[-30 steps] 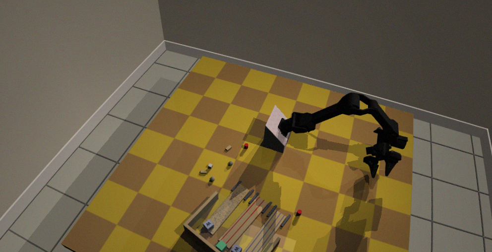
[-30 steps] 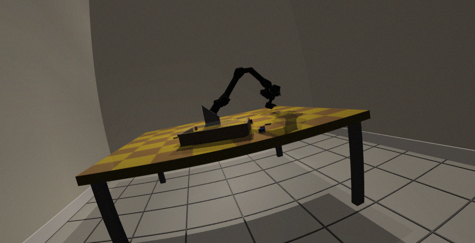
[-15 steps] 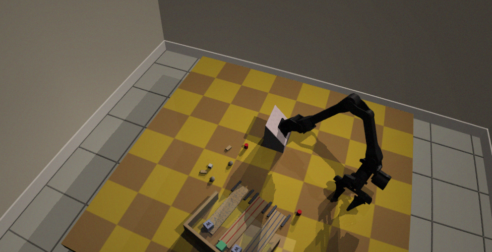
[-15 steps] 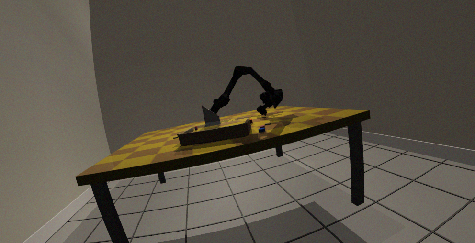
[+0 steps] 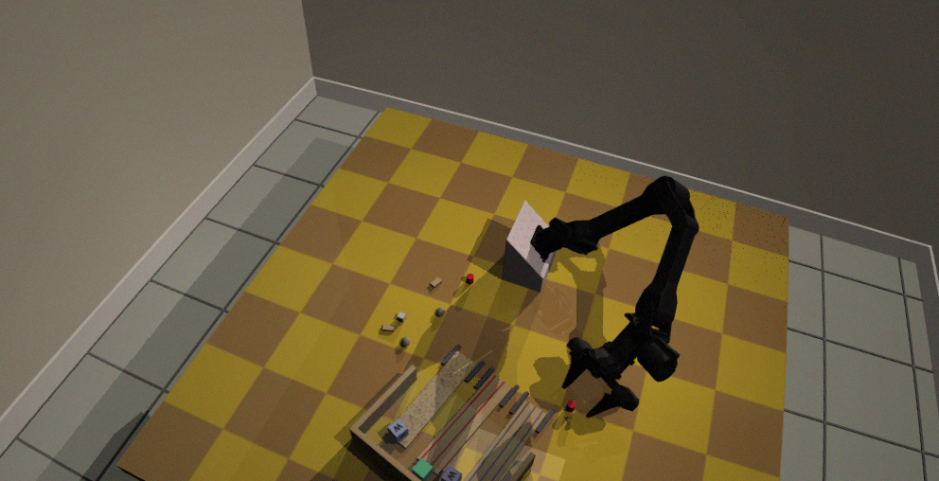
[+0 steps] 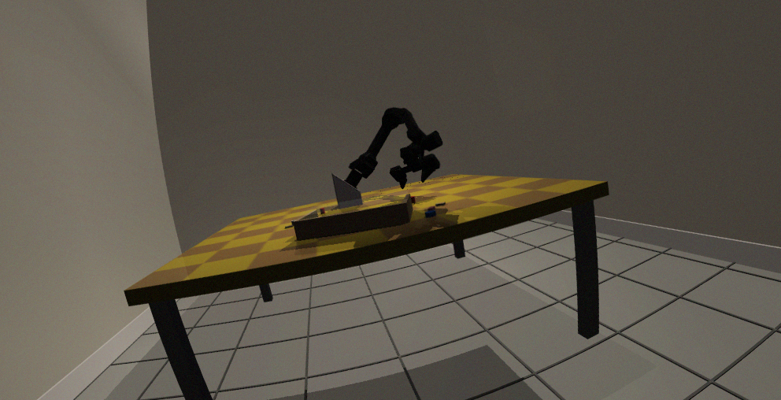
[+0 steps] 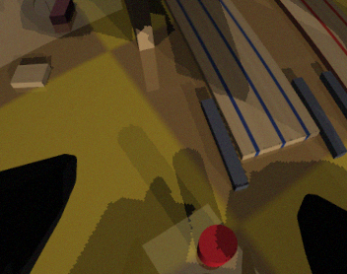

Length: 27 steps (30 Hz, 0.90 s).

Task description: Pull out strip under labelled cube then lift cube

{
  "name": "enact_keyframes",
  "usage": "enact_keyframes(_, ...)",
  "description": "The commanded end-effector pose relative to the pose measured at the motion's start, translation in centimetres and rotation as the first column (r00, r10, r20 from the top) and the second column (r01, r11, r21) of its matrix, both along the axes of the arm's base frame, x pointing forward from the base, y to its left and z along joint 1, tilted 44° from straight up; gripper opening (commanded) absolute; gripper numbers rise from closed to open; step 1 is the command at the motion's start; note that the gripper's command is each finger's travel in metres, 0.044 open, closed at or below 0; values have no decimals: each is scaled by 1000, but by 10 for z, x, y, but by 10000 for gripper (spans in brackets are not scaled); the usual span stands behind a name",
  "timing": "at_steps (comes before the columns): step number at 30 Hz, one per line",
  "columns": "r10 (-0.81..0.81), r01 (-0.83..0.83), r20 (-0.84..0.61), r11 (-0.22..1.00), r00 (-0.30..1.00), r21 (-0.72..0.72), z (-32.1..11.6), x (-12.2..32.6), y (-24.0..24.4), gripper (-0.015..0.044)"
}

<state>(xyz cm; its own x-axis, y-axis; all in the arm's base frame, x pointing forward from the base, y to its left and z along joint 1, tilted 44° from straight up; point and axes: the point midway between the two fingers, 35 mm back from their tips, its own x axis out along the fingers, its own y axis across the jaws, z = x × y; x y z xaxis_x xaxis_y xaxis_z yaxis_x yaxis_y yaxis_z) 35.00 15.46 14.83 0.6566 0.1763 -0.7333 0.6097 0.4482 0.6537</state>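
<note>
My gripper (image 5: 578,400) (image 6: 413,183) (image 7: 192,188) is open and empty, above the table beside the strips' near ends. A blue-grey cube marked W (image 5: 397,429) sits at the far end of a speckled strip (image 5: 433,396). A second W cube (image 5: 451,475) is cut off by the frame's bottom edge, so its support is unclear. A green cube (image 5: 422,469) is by the far end of the red-striped strip (image 5: 466,416) (image 7: 327,17). A blue-striped strip (image 7: 267,113) lies on the right side of the set. No cube shows in the wrist view.
Dark guide bars (image 5: 544,420) (image 7: 225,145) flank the strip ends. A wooden wall (image 5: 383,399) (image 6: 352,220) borders the strips. A red cylinder (image 5: 571,405) (image 7: 218,244) stands near my fingers; a beige block (image 7: 31,74) lies farther off. A pale wedge (image 5: 524,235) (image 6: 346,192) stands by the arm's base.
</note>
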Motion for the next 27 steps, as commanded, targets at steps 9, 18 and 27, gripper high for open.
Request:
enact_keyframes(9,291,-286,113,957,950,-54,-50,15,-141,400)
enact_keyframes(18,428,-374,341,902,837,-215,-57,-18,-225,400)
enact_keyframes(27,461,-368,407,884,789,-290,-56,-33,-245,400)
